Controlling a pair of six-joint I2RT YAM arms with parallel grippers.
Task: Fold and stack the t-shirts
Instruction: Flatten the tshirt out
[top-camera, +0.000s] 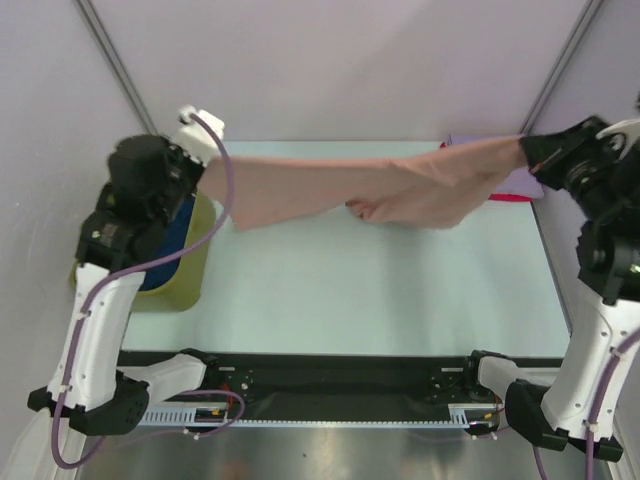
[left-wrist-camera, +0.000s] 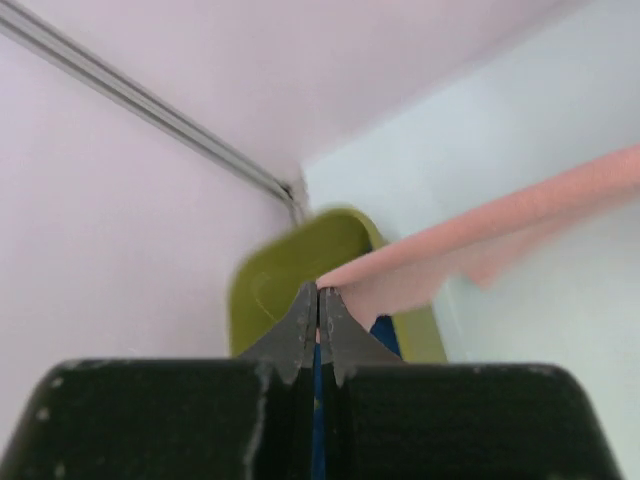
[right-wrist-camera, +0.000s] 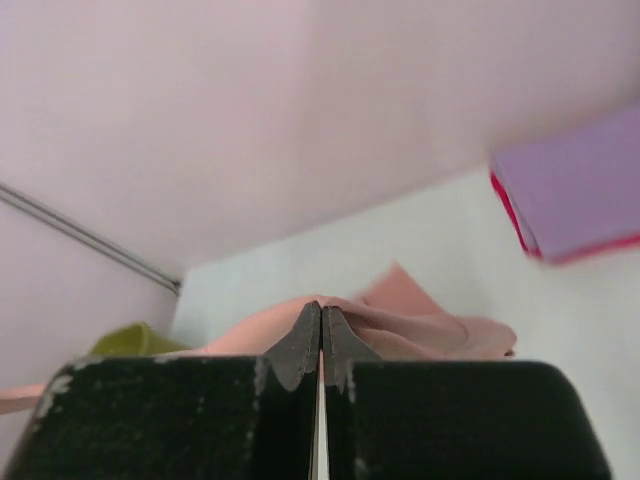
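From the top camera I see the pink shirt (top-camera: 380, 190) drawn into a long band over the table (top-camera: 350, 290), strung between my two claws. The left claw (top-camera: 205, 172) is buried under its own wrist and cable, so its fingers are hidden here; the cloth simply ends there. The right claw (top-camera: 524, 150) meets the other end at the far right, and that arm is partly cut off by the frame edge. The band's middle sags and bunches low, and I cannot tell whether it touches the table. A lavender shirt (top-camera: 525, 185) lies folded behind the right end, on a red shirt (top-camera: 510, 197) of which only a thin edge shows. At left the tub (top-camera: 195, 270) is half covered by the left arm, with a blue shirt (top-camera: 165, 255) inside, only partly seen. On the left wrist camera the fingers (left-wrist-camera: 300, 325) are pressed together, clenched on an edge of the pink shirt, which runs off blurred to the right edge; the tub sits just beyond the tips, out of focus, with a sliver of blue beside the right finger. On the right wrist camera the fingers (right-wrist-camera: 300, 345) are likewise clamped tight, grasping the pink shirt, which bunches just past the tips; the pinch itself is hidden. Lavender over red sits upper right, cut off by the frame, and a tub corner shows low left.
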